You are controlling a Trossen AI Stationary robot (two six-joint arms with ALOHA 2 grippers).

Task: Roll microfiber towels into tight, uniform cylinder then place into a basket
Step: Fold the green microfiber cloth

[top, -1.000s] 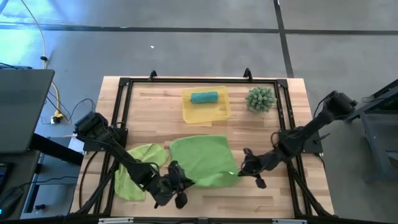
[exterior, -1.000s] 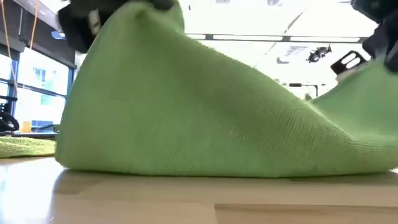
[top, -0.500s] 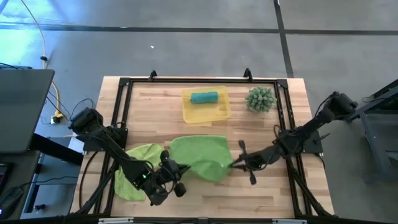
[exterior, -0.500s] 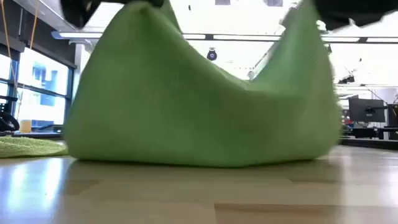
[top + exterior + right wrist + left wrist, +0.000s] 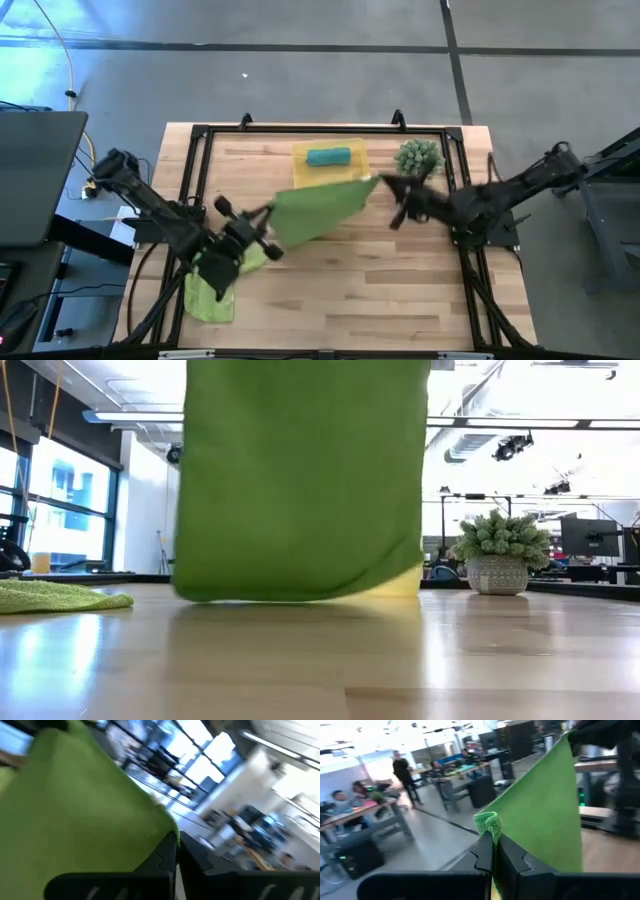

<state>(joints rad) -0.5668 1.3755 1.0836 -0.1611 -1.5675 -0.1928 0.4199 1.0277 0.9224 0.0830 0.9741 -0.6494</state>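
A lime-green microfiber towel [image 5: 315, 210] hangs as a flat sheet [image 5: 300, 470] between my two grippers, above the middle of the table. My left gripper [image 5: 266, 220] is shut on its near-left top corner, and my right gripper [image 5: 383, 184] is shut on its far-right top corner, next to the basket. The towel's lower edge [image 5: 300, 596] hangs close to the tabletop; whether it touches, I cannot tell. A second lime-green towel [image 5: 213, 292] lies crumpled flat at the near left, partly under my left arm. A rolled teal towel [image 5: 328, 156] lies in the yellow basket [image 5: 352, 180]. My left gripper pinches a bunched top corner [image 5: 487, 822] of the lime-green towel between its two fingers [image 5: 482, 854]. The fingers point level. The cloth runs off toward my right gripper and hangs down below the held corner. My right gripper pinches the opposite top corner [image 5: 167, 834] of the same towel between its two fingers [image 5: 165, 857], pointing level. The top edge between the two grippers is drawn fairly straight, and the sheet hangs below it.
A spiky green plant in a pot [image 5: 420, 158] stands at the far right, close beside my right gripper. A black frame [image 5: 200, 135] runs around the wooden tabletop. Bare wood lies along the near edge [image 5: 380, 300].
Both grippers have risen and gone toward the far edge, turning from pointing down to pointing level. The towel, held by two corners, has come up off the table from a slumped heap and now hangs as a flat sheet between them.
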